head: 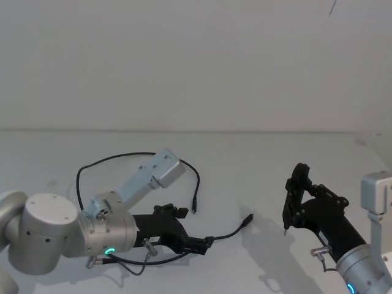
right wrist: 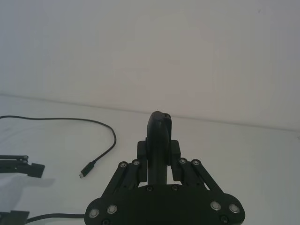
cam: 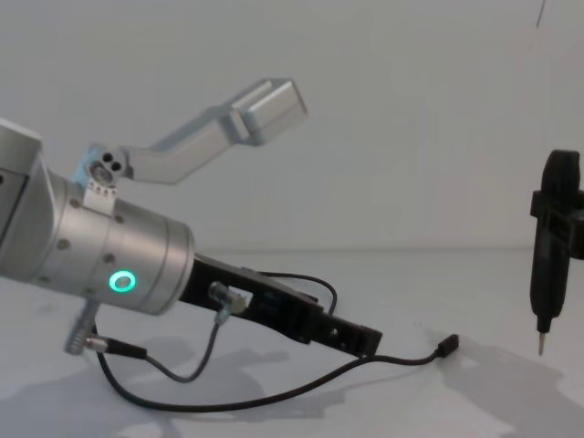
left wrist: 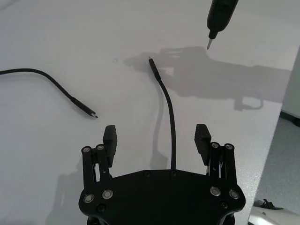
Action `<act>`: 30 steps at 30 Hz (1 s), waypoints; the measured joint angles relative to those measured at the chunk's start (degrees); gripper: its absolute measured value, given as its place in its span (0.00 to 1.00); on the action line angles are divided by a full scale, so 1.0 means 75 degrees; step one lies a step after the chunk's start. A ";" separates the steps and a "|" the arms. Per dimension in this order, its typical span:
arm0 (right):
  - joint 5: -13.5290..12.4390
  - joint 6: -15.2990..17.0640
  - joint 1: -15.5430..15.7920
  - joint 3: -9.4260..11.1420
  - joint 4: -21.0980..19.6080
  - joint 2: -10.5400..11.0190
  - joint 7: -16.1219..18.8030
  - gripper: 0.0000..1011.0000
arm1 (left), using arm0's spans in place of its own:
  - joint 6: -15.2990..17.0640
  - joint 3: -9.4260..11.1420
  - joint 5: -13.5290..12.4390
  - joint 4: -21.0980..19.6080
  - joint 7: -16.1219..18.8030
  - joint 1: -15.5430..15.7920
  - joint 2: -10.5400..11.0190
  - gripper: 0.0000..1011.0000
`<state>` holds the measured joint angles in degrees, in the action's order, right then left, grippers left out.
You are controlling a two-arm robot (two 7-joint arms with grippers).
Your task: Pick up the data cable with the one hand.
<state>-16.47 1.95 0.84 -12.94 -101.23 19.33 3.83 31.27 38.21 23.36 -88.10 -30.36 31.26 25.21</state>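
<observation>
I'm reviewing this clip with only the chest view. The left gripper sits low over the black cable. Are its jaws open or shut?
Observer: Open. In the left wrist view, the left gripper has the data cable running between its jaws, touching neither.
Operator: Where is the cable's other end?
Observer: The head view shows it looping away across the table to a second plug lying flat.
Operator: What holds the pen-like tool on the right?
Observer: The right gripper. The right wrist view shows its jaws shut on the tool.

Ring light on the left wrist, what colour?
The ring light glows green; clearest in the chest view, on the silver cylinder behind the left gripper.
</observation>
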 joint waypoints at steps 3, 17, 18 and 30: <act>0.0000 0.0000 0.0000 0.0000 0.0000 0.0000 0.0000 0.28 | 0.0006 0.0086 -0.0051 0.0120 0.0034 0.0042 -0.0080 0.99; 0.0000 -0.0001 0.0000 0.0000 0.0000 0.0000 0.0000 0.28 | 0.0022 0.0280 -0.0257 0.0546 0.0184 0.0168 -0.0404 0.99; 0.0000 0.0000 0.0000 0.0000 0.0000 0.0000 0.0000 0.28 | 0.0022 0.0288 -0.0265 0.0563 0.0189 0.0170 -0.0417 0.99; 0.0000 0.0000 0.0000 0.0000 0.0000 0.0000 0.0000 0.28 | 0.0013 0.0342 -0.0338 0.0718 0.0242 0.0208 -0.0550 0.73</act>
<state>-16.47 1.95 0.84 -12.94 -101.23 19.33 3.83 31.37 40.77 20.83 -82.72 -28.55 32.82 21.08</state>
